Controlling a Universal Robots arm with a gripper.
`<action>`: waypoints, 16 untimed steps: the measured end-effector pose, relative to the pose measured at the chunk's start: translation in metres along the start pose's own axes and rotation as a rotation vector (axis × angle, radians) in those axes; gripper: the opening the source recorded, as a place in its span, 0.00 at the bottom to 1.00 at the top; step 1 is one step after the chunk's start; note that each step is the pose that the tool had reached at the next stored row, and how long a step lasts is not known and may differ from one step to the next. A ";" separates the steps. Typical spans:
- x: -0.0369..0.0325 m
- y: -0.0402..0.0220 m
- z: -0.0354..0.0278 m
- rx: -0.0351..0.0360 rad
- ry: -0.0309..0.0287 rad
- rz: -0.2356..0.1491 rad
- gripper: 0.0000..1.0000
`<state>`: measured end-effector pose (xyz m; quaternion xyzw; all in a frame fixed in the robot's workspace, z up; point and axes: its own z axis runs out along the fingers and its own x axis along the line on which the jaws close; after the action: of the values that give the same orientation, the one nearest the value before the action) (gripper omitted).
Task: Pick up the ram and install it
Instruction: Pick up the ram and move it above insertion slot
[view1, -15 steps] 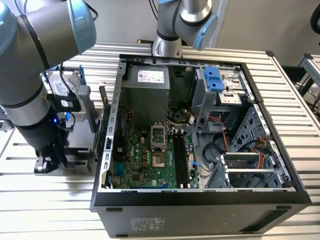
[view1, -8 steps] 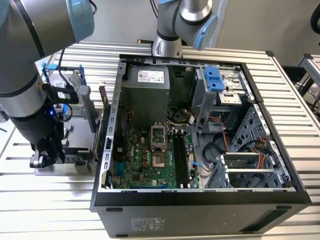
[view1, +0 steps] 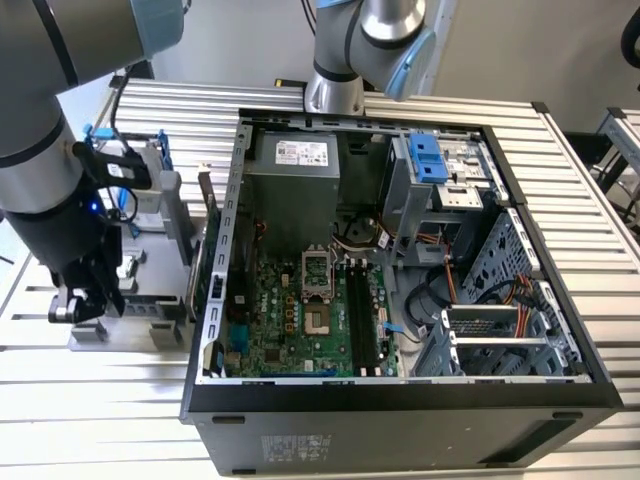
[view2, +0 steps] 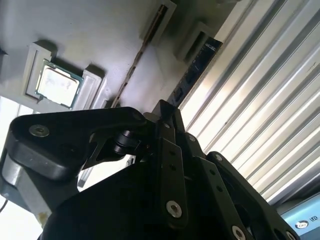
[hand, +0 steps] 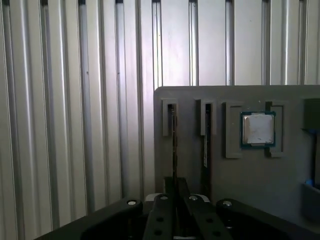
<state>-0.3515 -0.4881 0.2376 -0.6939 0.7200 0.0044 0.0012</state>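
Ram (hand: 174, 145) is held on edge above the grey holder (hand: 235, 200) on the bench. Its long axis runs straight out from your tool (hand: 175, 184), which sits at its middle. The tool has closed.

This is looking like a robotics lab or assembly test cell. A ribbed aluminium worktable (view1: 585, 180) is carrying an opened desktop computer case (view1: 400, 440) with its green motherboard (view1: 290, 310) lying exposed. A grey parts fixture (hand: 280, 190) is holding a processor chip (hand: 257, 129) in a cut pocket, and a grey-and-blue jointed robot arm (view1: 40, 150) is standing over the bench.
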 end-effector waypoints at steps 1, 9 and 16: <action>0.0000 0.0000 -0.0022 -0.0001 0.0001 0.000 0.00; -0.0002 0.0001 -0.0207 0.0000 0.0000 0.002 0.00; -0.0003 0.0001 -0.0374 0.0000 0.0000 0.004 0.00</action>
<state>-0.3515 -0.4881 0.2750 -0.6925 0.7214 0.0044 0.0012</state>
